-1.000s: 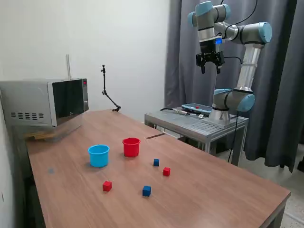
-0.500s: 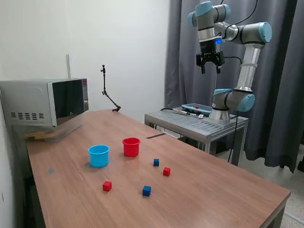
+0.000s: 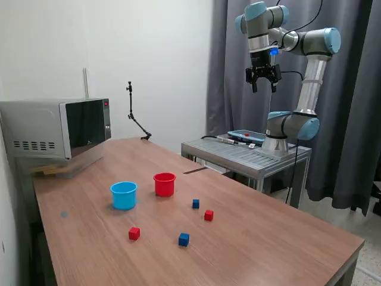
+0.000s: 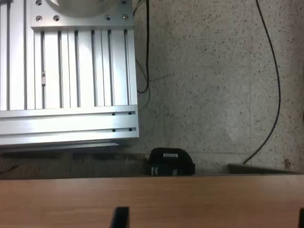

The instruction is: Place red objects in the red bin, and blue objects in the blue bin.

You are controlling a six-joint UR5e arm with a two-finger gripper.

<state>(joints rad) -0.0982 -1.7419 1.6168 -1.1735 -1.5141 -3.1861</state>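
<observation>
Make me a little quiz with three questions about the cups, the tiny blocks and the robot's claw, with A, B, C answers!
1. Where is the red cup compared with the blue cup?
A. On the exterior view's right of it
B. Stacked inside it
C. On top of the microwave

2. How many tiny blocks lie on the table?
A. Two
B. Four
C. Six

3. What is the gripper doing?
A. Squeezing a red block
B. Sitting in the blue cup
C. Hanging high in the air, holding nothing

Answers:
1. A, the two cups stand side by side, apart, red on the right.
2. B, two red blocks and two blue blocks show.
3. C, it hangs far above the table with open, empty fingers.
</observation>
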